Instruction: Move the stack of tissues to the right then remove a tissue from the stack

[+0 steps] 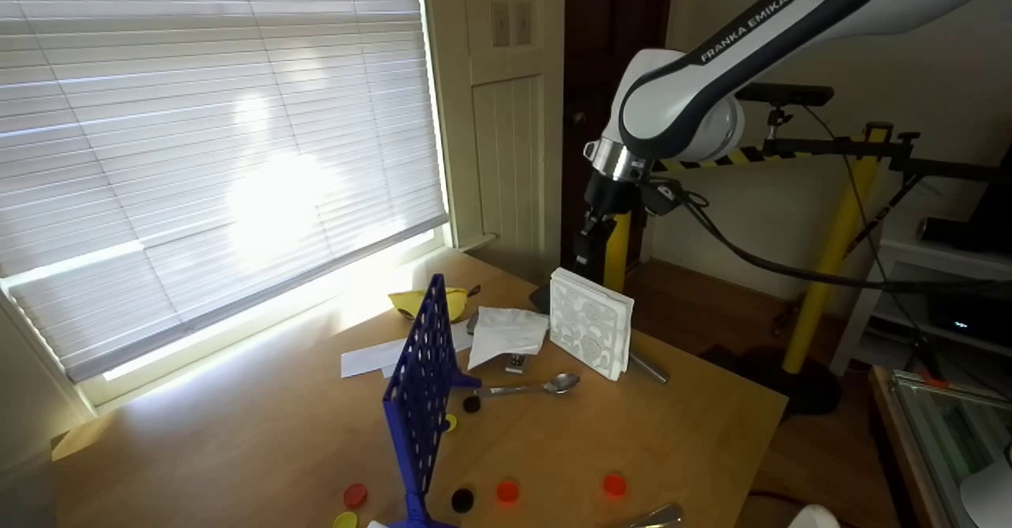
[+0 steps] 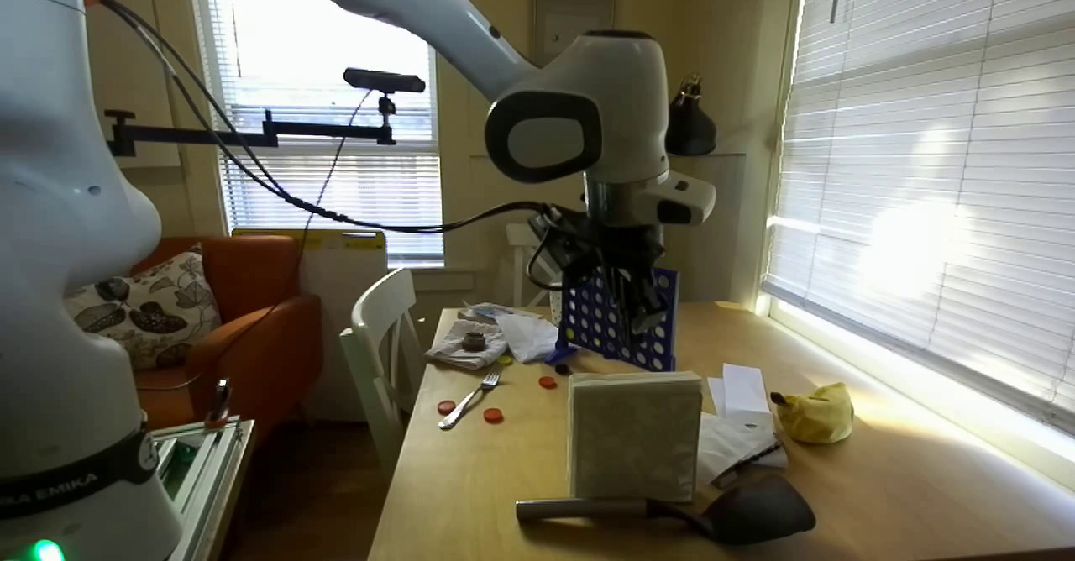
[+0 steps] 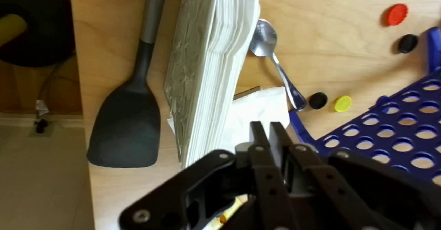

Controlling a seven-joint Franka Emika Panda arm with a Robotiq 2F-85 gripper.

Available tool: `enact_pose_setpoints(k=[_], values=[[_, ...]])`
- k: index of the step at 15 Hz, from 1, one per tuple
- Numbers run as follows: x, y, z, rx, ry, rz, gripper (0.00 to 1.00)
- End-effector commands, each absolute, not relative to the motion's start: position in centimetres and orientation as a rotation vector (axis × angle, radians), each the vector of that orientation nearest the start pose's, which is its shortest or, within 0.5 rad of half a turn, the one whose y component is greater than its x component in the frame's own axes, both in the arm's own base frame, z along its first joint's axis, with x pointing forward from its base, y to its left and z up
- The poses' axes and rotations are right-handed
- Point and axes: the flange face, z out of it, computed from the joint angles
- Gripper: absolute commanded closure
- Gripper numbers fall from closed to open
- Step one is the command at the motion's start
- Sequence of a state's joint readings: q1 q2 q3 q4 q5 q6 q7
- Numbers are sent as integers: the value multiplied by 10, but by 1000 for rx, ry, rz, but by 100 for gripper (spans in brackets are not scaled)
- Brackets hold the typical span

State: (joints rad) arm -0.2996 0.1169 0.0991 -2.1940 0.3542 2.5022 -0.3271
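One tissue stack (image 1: 589, 322) (white, patterned).

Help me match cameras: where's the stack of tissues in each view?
In an exterior view: stack of tissues, lower right of centre.
In an exterior view: stack of tissues, low, slightly right of centre.
Wrist view: stack of tissues, upper middle.
Shared landmark: blue holed board.

All 3 views share the table (image 1: 553, 433).
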Motion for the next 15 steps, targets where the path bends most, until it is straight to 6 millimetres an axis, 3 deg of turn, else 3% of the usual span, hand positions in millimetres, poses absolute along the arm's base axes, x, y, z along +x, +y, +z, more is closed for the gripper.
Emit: enact_pose_setpoints(k=[1, 2, 3, 4, 5, 6, 8, 11, 12, 14, 15], values=[[543, -165, 351, -2771, 86, -292, 87], [538, -181, 348, -2807, 114, -222, 71], [533, -197, 343, -2807, 120, -173, 62], [523, -210, 337, -2802, 118, -113, 65], [517, -221, 333, -2798, 123, -73, 58], [510, -231, 328, -2786, 137, -49, 60], [505, -239, 325, -2777, 243, -104, 54], [504, -238, 322, -2772, 322, -177, 68], [507, -234, 322, -2760, 339, -198, 82], [515, -225, 322, -2728, 353, -224, 77], [518, -220, 320, -2711, 356, -228, 81]])
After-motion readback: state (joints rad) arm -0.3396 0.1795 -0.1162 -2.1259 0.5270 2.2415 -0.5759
